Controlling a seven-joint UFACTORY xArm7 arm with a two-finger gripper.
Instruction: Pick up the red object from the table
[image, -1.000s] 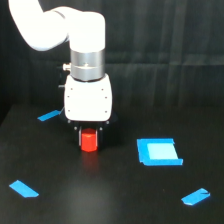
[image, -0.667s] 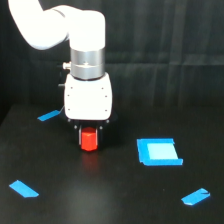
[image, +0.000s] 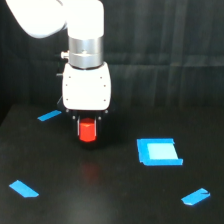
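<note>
Black matte table (image: 115, 195) is stretching beneath a dark backdrop. Well to the exterior view's left of the red object (image: 88, 131), two blue tape strips (image: 49, 116) are lying flat, one behind and one in front. The gripper (image: 88, 131) is hanging below the white arm (image: 86, 60), its dark fingers closing narrowly on the red object, which is sitting raised over a faint red reflection. To its right, a blue square patch (image: 158, 151) is lying well apart.
</note>
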